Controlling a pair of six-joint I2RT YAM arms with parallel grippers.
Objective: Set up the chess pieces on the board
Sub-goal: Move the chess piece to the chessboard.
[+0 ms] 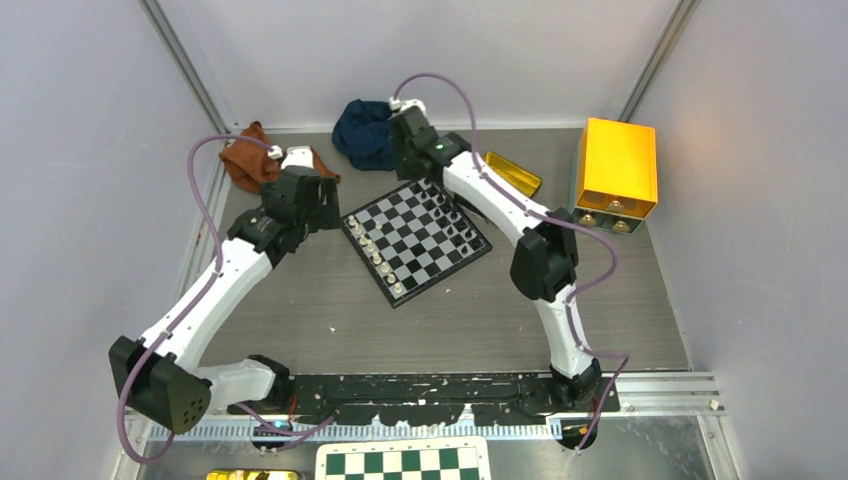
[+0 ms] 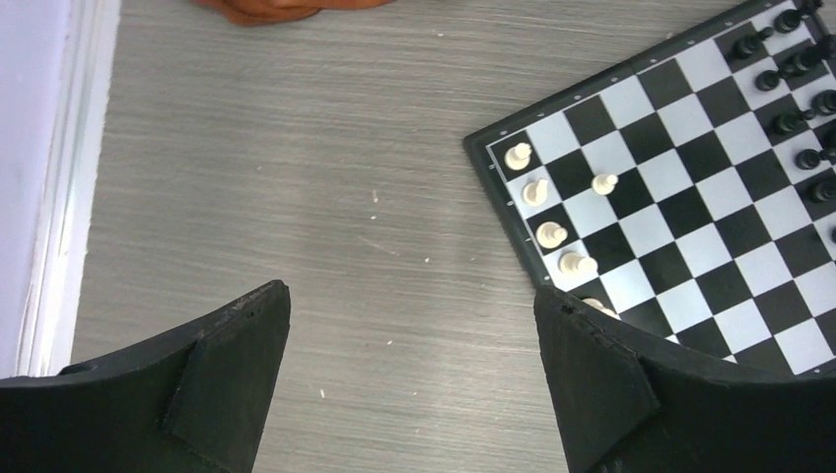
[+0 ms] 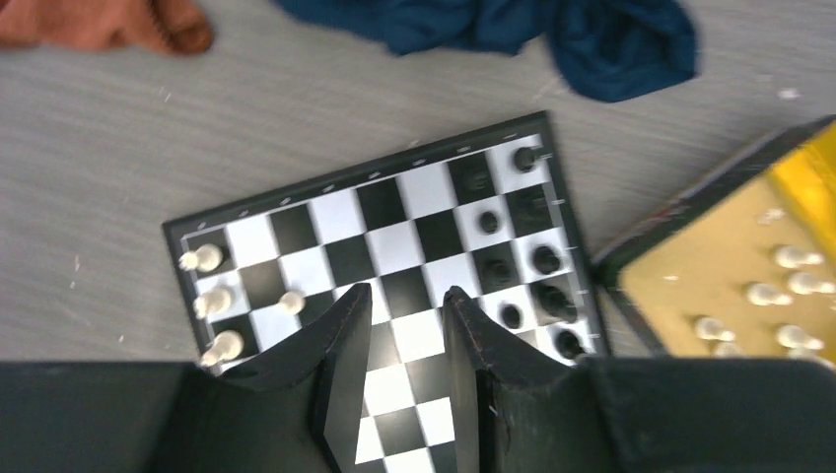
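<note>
Your left end effector (image 2: 412, 296) gapes wide and empty over the desk (image 2: 296, 177), just beside the edge of the board (image 2: 680, 212) lined with cream chess pieces (image 2: 551, 235). Your right end effector (image 3: 406, 292), barely parted and empty, hangs above the board's back edge.

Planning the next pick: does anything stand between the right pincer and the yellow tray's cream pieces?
Yes: small black chess pieces on the checkered board's tray-side edge stand between the right pincer and the yellow tray's cream pieces.
</note>
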